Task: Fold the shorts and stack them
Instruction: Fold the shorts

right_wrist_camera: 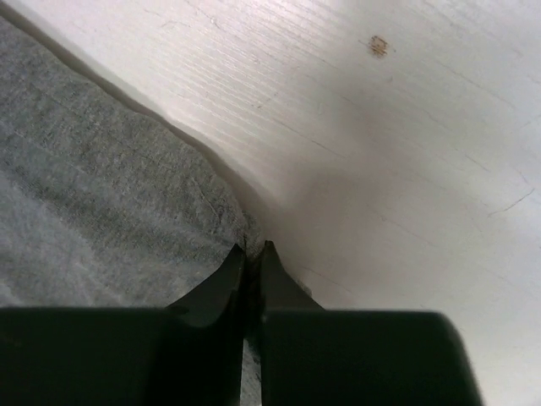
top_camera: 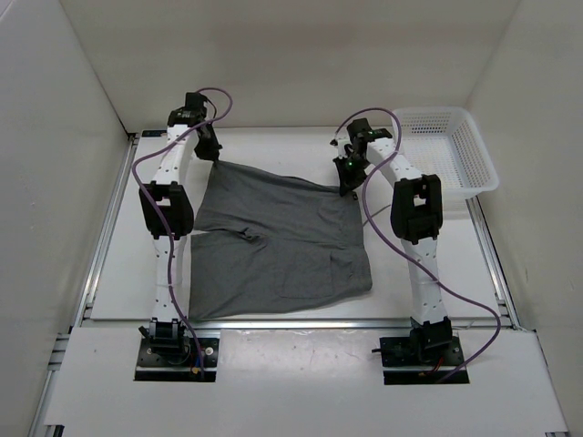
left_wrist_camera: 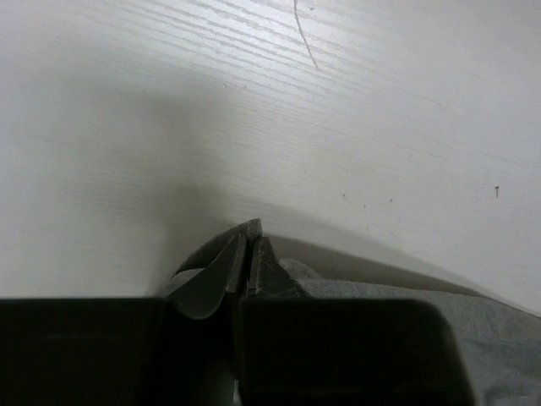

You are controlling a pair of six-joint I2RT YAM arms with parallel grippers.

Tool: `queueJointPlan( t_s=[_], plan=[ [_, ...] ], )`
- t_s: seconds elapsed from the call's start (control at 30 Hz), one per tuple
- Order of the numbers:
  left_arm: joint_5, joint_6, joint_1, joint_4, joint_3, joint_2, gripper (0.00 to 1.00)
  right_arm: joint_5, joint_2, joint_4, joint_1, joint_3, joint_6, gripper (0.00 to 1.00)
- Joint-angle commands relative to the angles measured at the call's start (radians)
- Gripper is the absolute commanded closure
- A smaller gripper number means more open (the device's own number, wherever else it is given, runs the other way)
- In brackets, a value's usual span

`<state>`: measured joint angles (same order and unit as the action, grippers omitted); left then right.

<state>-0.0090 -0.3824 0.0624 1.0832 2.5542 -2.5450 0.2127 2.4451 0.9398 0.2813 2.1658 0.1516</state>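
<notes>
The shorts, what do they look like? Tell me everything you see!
The shorts are plain grey, soft-looking cloth, spread nearly flat and slightly rumpled on the white table, both legs pointing toward the left arm's side. The left gripper and the right gripper each pinch one far corner, shut on the cloth.

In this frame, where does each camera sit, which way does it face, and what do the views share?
Top external: above and behind the bases, looking down at the table, shorts and basket; both arms show whole.
Left wrist: on the left arm, looking along the closed left tool at the table and a shorts corner.
Right wrist: on the right arm, looking along the closed right tool at the shorts' edge.
Shared: all three show shorts and table.
</notes>
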Motion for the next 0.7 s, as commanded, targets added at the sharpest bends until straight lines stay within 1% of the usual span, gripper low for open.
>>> queueJointPlan(
  t_s=[0.0, 0.1, 0.13, 0.23, 0.37, 0.47, 0.57, 0.63, 0.67],
  plan=[
    [0.018, 0.005, -0.018, -0.005, 0.078, 0.040, 0.90, -0.015, -0.001, 0.001, -0.005, 0.058, -0.037, 1.00],
    [0.029, -0.030, -0.036, -0.005, 0.135, 0.014, 0.90, -0.058, -0.032, -0.048, -0.005, 0.058, -0.086, 1.00],
    [0.052, -0.030, -0.051, -0.005, 0.144, 0.014, 0.90, -0.070, -0.041, -0.065, -0.005, 0.068, -0.099, 1.00],
    [0.063, -0.053, -0.061, -0.037, 0.155, 0.005, 0.90, -0.110, -0.054, -0.102, -0.005, 0.092, -0.145, 1.00],
    [0.063, -0.072, -0.070, -0.089, 0.186, 0.005, 0.90, -0.133, -0.006, -0.113, -0.014, 0.225, -0.184, 1.00],
    [0.086, -0.098, -0.079, -0.121, 0.195, 0.005, 0.90, -0.150, 0.008, -0.122, -0.014, 0.272, -0.221, 1.00],
    [0.107, -0.107, -0.098, -0.131, 0.195, 0.032, 0.90, -0.179, -0.030, -0.173, -0.014, 0.244, -0.230, 1.00],
    [0.119, -0.107, -0.098, -0.131, 0.195, 0.073, 0.90, -0.194, -0.082, -0.214, -0.014, 0.183, -0.230, 1.00],
    [0.129, -0.107, -0.108, -0.131, 0.164, 0.094, 0.90, -0.203, -0.099, -0.214, -0.014, 0.164, -0.230, 1.00]
  ],
)
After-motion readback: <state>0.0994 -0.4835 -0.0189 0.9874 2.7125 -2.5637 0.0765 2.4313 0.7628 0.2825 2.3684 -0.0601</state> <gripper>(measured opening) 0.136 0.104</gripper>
